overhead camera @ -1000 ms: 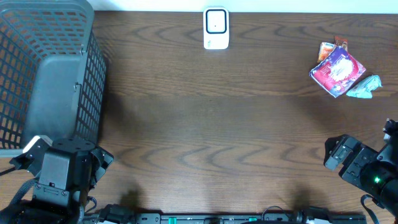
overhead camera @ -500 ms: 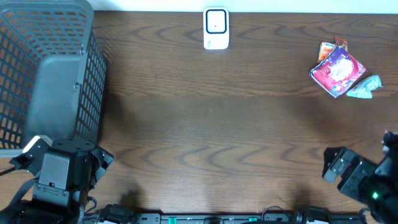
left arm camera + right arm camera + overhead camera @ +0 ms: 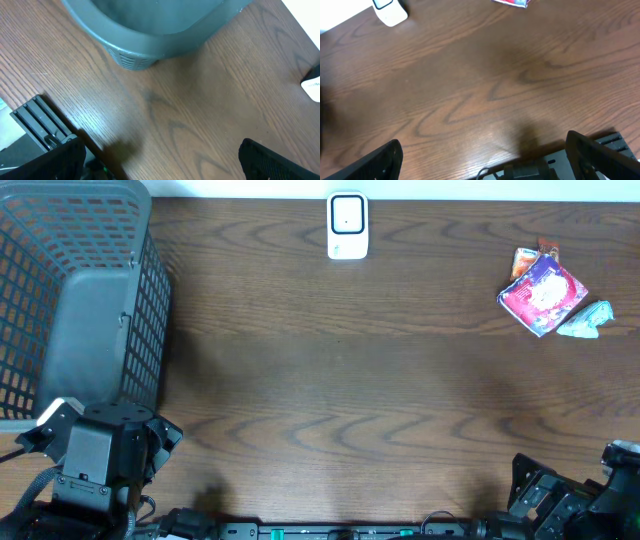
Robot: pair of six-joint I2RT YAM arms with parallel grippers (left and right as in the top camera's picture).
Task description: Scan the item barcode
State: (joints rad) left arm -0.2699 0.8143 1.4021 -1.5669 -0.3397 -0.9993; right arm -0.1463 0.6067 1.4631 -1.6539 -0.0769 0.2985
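Note:
Three small snack packets lie at the far right of the table: a red and purple one (image 3: 543, 293), an orange one (image 3: 528, 258) behind it and a pale teal one (image 3: 586, 320). A white barcode scanner (image 3: 347, 226) stands at the middle of the back edge. It also shows in the right wrist view (image 3: 390, 11) and, as a sliver, in the left wrist view (image 3: 312, 85). My left gripper (image 3: 105, 422) is open at the front left beside the basket, over bare wood (image 3: 165, 165). My right gripper (image 3: 562, 498) is open at the front right corner, nothing between its fingers (image 3: 487, 160).
A tall grey mesh basket (image 3: 150, 300) fills the back left, its base corner close ahead of the left gripper (image 3: 150, 35). A black rail (image 3: 350, 530) runs along the table's front edge. Brown wood spans between the scanner and both arms.
The right arm has drawn back toward the front edge and slightly left, away from the packets. The left arm and all objects have stayed put.

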